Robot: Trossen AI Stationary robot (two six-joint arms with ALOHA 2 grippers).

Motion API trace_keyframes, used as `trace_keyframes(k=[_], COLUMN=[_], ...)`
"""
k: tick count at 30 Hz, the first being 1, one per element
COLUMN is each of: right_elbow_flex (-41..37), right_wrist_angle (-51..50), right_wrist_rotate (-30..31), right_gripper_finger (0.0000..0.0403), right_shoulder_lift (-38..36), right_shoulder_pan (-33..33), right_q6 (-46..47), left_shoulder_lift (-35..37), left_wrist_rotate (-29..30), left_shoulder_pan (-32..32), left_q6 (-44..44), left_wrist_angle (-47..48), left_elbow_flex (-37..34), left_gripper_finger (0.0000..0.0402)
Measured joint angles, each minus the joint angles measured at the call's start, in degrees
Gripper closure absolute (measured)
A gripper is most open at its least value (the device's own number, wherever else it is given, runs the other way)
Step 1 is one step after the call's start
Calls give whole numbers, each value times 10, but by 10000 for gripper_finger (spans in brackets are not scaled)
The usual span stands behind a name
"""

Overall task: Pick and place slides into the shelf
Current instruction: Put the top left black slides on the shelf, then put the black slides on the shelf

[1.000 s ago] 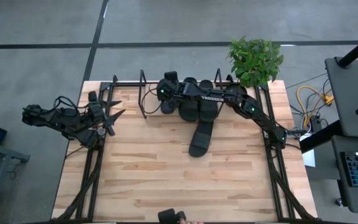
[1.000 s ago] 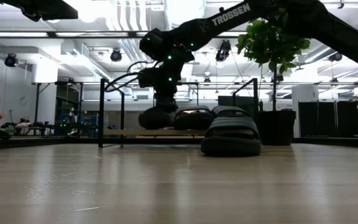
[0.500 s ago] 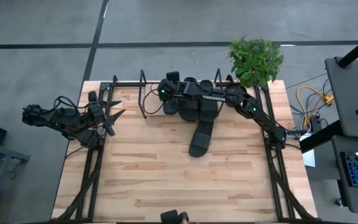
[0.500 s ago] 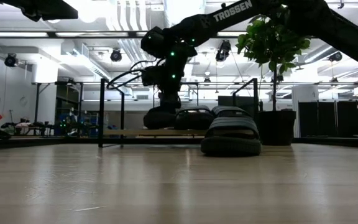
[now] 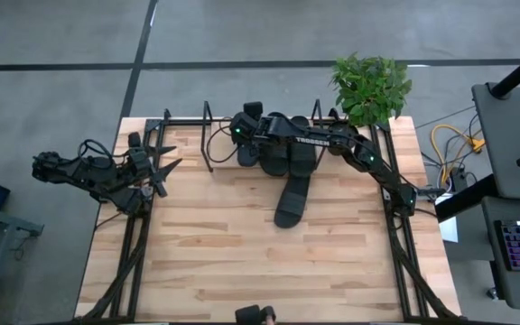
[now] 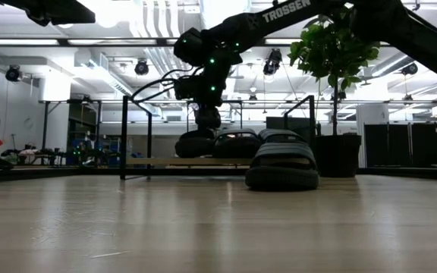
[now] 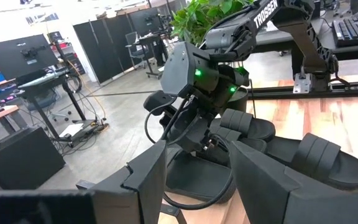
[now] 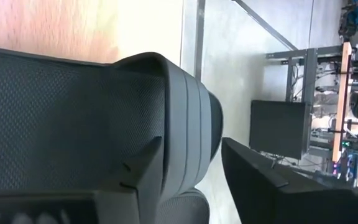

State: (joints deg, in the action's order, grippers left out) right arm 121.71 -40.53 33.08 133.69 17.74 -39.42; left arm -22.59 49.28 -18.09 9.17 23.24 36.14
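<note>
Three black slides lie side by side on the shelf at the table's far edge; the leftmost slide is directly under my right gripper. That gripper points down, its fingers open, just above the slide's strap; I see no touch. A further slide lies flat on the table in front of the shelf. My left gripper waits open at the table's left edge, nothing between its fingers.
A potted plant stands at the far right corner beside the shelf. Black wire uprights flank the shelf board. Bare wooden tabletop stretches across the middle and near side.
My right gripper has opened and let go of the leftmost slide, then risen a little above it. The slide has settled onto the shelf beside the other two and lies still.
</note>
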Motion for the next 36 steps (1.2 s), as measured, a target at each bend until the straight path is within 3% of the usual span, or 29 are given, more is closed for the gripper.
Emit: trace_keyframes(k=[6,12,18,21,26,32,36], right_elbow_flex=[0,0,-2,-21,-104,-251,-355], right_wrist_angle=[0,-5,-95,-136,-140,-106,-33], right_wrist_rotate=[2,-4,-119,-134,-128,-21,-2], right_gripper_finger=[223,223,238,246,255,261,262], right_shoulder_lift=[-5,-35,-111,-155,-238,-347,-425], right_shoulder_pan=[-7,-25,-56,-77,-126,-205,-248], right_q6=[5,46,144,183,223,280,332], left_shoulder_lift=[0,0,0,0,-3,-31,-76], left_wrist_rotate=[0,0,-2,-16,-49,-86,-96], left_shoulder_pan=[0,0,0,0,0,0,0], left_q6=[0,0,-13,-13,-14,-14,6], left_wrist_angle=[1,1,0,0,0,-5,-44], left_elbow_flex=[0,0,0,0,0,0,0], left_gripper_finger=[240,240,240,240,240,240,240])
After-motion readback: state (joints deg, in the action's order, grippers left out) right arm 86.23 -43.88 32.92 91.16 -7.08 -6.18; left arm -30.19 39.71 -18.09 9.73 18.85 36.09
